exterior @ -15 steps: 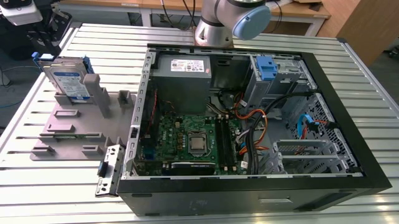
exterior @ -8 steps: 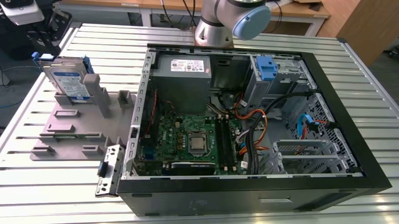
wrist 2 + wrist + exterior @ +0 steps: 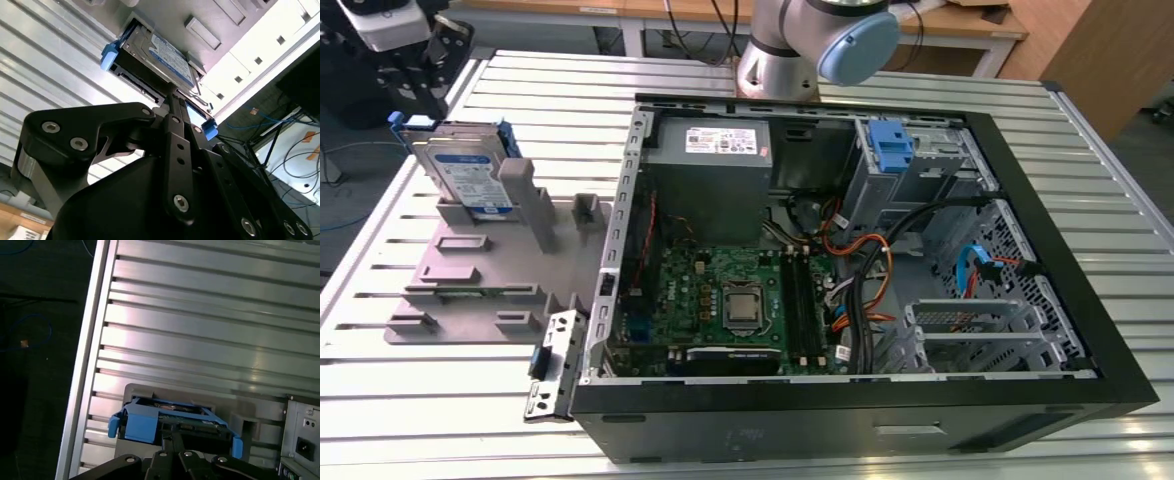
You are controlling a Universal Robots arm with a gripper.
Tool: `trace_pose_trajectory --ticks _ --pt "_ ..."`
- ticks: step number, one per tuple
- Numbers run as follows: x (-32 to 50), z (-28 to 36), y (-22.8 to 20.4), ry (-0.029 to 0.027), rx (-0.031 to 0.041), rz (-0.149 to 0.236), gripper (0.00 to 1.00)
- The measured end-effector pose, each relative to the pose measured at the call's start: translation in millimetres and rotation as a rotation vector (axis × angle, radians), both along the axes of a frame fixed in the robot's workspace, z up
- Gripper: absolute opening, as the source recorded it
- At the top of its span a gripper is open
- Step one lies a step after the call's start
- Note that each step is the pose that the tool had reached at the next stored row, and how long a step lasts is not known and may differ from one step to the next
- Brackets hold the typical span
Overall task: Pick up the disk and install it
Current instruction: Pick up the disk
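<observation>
The disk (image 3: 464,170) (image 3: 165,55) (image 3: 167,411) is standing on edge in a grey holder (image 3: 480,250), near the corner of the slatted metal table (image 3: 400,400) at the exterior view's upper left. In both wrist views I am holding my gripper (image 3: 408,110) (image 3: 172,95) (image 3: 172,432) right at the disk's upper edge with the fingers drawn narrow, tips close together, though I cannot tell whether they are pinching the blue caddy. Beside the holder, the open computer case (image 3: 854,425) is lying across the rest of the table, toward the exterior view's right.
</observation>
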State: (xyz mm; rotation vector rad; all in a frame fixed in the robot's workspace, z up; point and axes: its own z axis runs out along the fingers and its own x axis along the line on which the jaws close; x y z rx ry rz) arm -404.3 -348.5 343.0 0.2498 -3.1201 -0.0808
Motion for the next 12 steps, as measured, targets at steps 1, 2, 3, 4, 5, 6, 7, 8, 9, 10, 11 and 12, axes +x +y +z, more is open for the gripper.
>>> trace_pose_trajectory --ticks 1,2,3,4,5,6,7,8,9,10,11,12 --pt "0.0 0.0 0.0 0.0 0.0 0.018 0.11" --pt "0.0 -0.1 0.0 0.0 0.0 0.036 0.11" --pt "0.0 -0.1 0.0 0.0 0.0 0.054 0.11" --pt "0.0 -0.1 0.0 0.0 0.0 0.072 0.11" --pt "0.0 -0.1 0.0 0.0001 0.0 0.09 0.11" --pt "0.0 -0.1 0.0 0.0001 0.0 0.107 0.11" --pt "0.0 -0.1 0.0 0.0 0.0 0.113 0.11" --pt "0.0 -0.1 0.0 0.0 0.0 0.115 0.11" --pt "0.0 -0.1 0.0 0.0 0.0 0.115 0.11" --pt "0.0 -0.1 0.0 0.0 0.0 0.115 0.11" --pt "0.0 -0.2 0.0 0.0 0.0001 0.116 0.11" --pt "0.0 -0.1 0.0 0.0 0.0 0.116 0.11"
